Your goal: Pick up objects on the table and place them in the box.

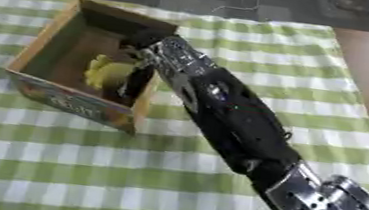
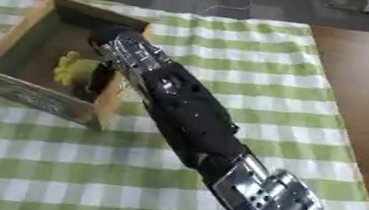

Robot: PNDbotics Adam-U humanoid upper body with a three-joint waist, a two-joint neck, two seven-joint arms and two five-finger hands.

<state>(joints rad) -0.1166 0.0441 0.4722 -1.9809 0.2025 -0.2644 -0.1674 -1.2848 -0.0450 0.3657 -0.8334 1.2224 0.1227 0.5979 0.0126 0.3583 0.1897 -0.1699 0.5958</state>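
Where the open box point(image 1: 50, 47) sits at about ten o'clock on the table, you see a yellow object point(image 1: 108, 71) lying inside it, near the middle of the box's floor. Its shape is lumpy and cannot be made out further. The box is cardboard-brown inside, with a printed panel on its near wall, and it stands askew to the stripes of the cloth.

Your right hand point(image 1: 139, 71) reaches down into the box from the four-o'clock direction. Its dark fingers point(image 2: 101, 79) hang beside the yellow object, at its three-o'clock side, and appear to touch it; whether they are curled round it or merely resting against it cannot be told, because the wrist covers the palm. The silver wrist joint crosses the box's right-hand rim, and the black forearm point(image 1: 235, 116) runs diagonally from there to the five-o'clock corner of the view, ending in a silver elbow section.

The box and the arm lie over a green-and-white checked tablecloth point(image 1: 57, 162), which covers the table from nine o'clock to about three o'clock. At three o'clock a strip of bare brown tabletop point(image 2: 366, 89) shows beyond the cloth's edge. Your left hand appears in neither view.
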